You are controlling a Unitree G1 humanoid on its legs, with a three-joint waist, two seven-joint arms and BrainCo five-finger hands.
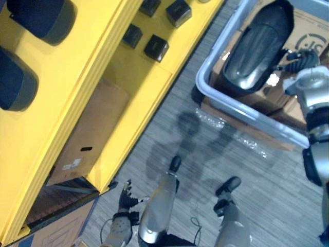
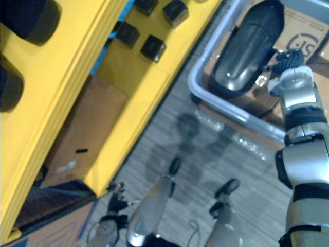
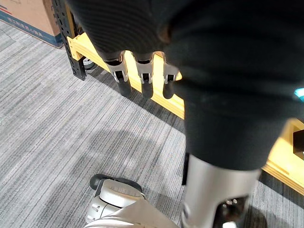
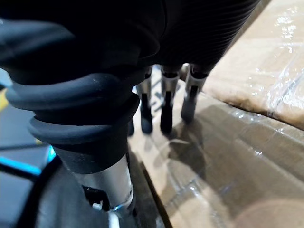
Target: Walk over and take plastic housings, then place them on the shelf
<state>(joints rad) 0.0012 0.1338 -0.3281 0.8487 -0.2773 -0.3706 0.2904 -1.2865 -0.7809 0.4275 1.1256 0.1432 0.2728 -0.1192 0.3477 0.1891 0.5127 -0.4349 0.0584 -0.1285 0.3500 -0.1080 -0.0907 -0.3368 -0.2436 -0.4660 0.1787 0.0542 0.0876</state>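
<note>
We saw the large dark plastic housing point(image 1: 257, 49) lying in a pale grey bin point(image 1: 213, 56), on top of film-wrapped cardboard boxes point(image 4: 247, 137). Our right hand point(image 2: 287, 59) hung just beside the housing's edge; whether it touched, we could not tell. Its fingers point(image 4: 166, 111) were straight and a little apart, with nothing between them, pointing at the wrapped cardboard. Our left hand point(image 1: 125, 198) hung low by the yellow shelf point(image 1: 103, 51), its fingers point(image 3: 144, 80) relaxed and empty above the grey carpet point(image 3: 57, 118). Two more dark housings point(image 1: 43, 18) sat on the shelf's top tier, and small black boxes point(image 1: 156, 47) lower down.
</note>
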